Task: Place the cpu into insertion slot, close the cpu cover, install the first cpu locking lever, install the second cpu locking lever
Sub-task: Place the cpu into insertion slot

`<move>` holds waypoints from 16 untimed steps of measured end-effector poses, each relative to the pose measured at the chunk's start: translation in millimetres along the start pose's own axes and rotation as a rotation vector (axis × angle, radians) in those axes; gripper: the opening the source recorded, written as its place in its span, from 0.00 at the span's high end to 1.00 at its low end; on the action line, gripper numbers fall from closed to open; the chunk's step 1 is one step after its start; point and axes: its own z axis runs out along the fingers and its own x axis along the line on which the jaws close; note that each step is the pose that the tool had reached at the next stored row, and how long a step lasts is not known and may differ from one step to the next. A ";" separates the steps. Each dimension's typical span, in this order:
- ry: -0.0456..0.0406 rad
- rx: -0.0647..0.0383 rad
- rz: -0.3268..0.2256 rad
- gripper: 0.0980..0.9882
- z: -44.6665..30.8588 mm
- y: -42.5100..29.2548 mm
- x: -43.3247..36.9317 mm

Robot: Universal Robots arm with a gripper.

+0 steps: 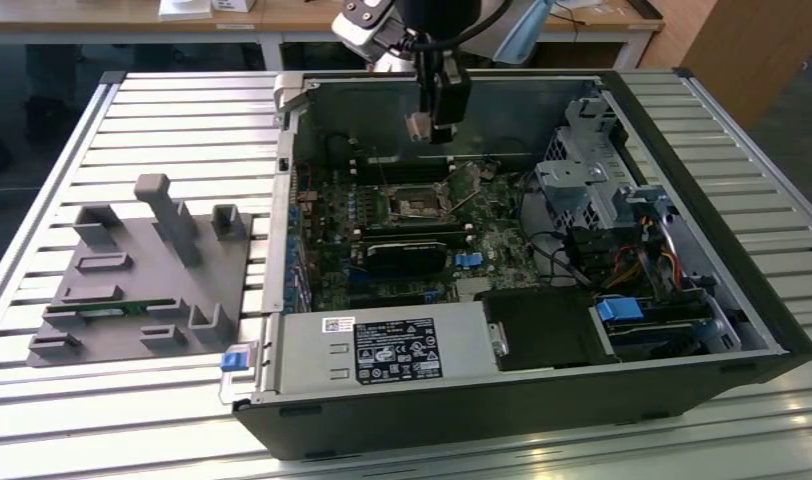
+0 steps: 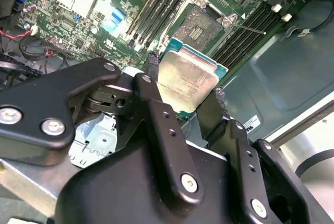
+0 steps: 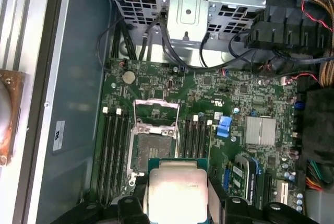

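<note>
My gripper (image 1: 430, 128) hangs inside the open computer case, above the back of the motherboard, shut on the cpu (image 1: 417, 125). In both wrist views the cpu (image 2: 188, 80) (image 3: 176, 187) is a square chip with a silvery top and green edge, clamped by its sides between the black fingers (image 2: 151, 70). The insertion slot (image 3: 151, 151) (image 2: 202, 25) (image 1: 417, 205) lies below it with its dark centre bare. The cpu cover (image 3: 155, 110) is swung up and open at the slot's far side. A thin metal lever (image 2: 248, 27) sticks out beside the slot.
Long black memory slots (image 3: 112, 145) flank the socket. A metal drive cage (image 1: 593, 190) with cables fills the case at the exterior view's right, and a power supply (image 1: 379, 350) sits at the front. A grey parts fixture (image 1: 139, 270) rests on the slatted table (image 1: 179, 100).
</note>
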 end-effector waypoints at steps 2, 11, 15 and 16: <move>0.0001 0.000 0.004 0.50 0.8 -0.3 0.0; -0.0003 0.010 0.015 0.50 10.5 -1.6 -0.1; -0.0003 0.010 0.015 0.50 16.8 -2.1 -0.2; -0.0002 0.010 0.015 0.50 18.7 -2.3 -0.3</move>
